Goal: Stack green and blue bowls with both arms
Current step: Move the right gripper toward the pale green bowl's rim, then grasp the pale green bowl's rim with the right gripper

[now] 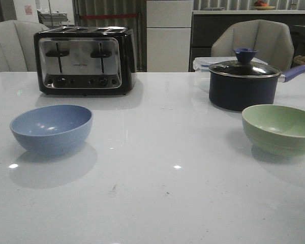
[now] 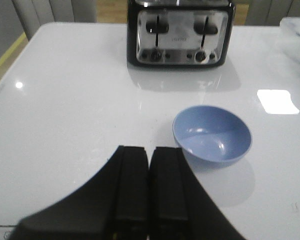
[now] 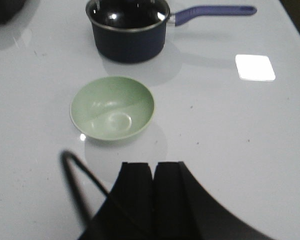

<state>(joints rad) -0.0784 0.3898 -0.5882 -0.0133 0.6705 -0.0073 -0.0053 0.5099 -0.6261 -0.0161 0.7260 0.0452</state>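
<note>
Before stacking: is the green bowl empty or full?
Empty. The green bowl stands upright and its bare inside shows only light reflections.

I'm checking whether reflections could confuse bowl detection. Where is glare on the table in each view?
Front view: small bright specks on the table near the blue bowl. Left wrist view: large white patch beyond that bowl. Right wrist view: similar patch beside the green bowl, below the saucepan handle.

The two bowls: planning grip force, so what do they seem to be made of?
Blue bowl and green bowl: probably plastic or melamine, possibly matte-glazed ceramic. Both show a dull, even colour with only soft, blurred highlights inside and thin rims.
</note>
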